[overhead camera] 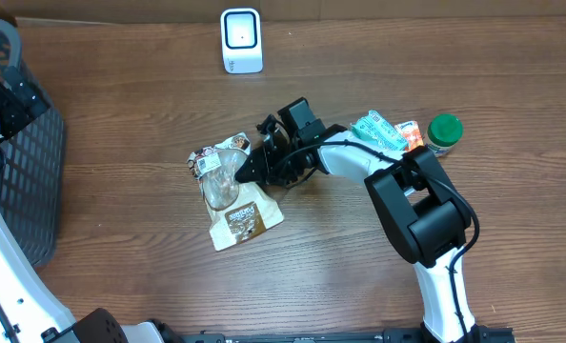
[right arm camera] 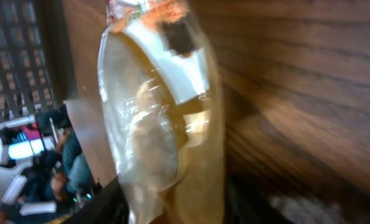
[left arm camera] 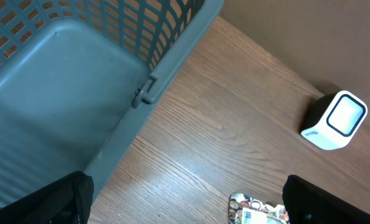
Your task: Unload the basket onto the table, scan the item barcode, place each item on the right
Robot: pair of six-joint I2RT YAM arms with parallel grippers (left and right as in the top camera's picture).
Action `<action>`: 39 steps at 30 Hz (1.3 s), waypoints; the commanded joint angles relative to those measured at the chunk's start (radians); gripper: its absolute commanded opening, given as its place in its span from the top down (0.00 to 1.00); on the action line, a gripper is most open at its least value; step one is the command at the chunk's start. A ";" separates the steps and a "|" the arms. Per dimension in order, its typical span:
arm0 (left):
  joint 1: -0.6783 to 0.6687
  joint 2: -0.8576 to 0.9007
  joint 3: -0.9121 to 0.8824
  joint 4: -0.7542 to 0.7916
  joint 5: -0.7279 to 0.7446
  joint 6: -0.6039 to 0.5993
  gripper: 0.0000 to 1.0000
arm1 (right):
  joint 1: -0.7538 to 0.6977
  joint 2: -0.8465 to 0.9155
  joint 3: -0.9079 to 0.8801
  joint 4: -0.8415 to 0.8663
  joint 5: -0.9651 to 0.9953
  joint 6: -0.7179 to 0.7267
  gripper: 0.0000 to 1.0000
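Where readable, snack bag, partial brown label

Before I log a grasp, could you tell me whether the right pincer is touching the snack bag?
Yes: in the right wrist view, the snack bag is right up against the pincer, touching it.

A clear-fronted snack pouch with a tan, brown-printed label lies flat mid-table, its crumpled printed top toward the far edge. The white, dark-windowed barcode scanner stands upright at the far edge, well apart.
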 commanded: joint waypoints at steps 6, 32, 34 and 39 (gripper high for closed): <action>-0.002 -0.004 0.003 0.003 -0.003 0.019 0.00 | 0.006 0.057 -0.031 0.005 0.057 0.019 0.67; -0.002 -0.004 0.003 0.003 -0.003 0.019 0.01 | 0.030 0.045 0.037 -0.135 0.230 0.049 0.96; -0.002 -0.004 0.003 0.003 -0.003 0.019 0.00 | 0.019 0.027 0.045 -0.152 0.231 0.045 0.96; -0.002 -0.004 0.003 0.003 -0.003 0.019 0.00 | -0.011 -0.066 0.045 -0.174 0.231 0.020 0.96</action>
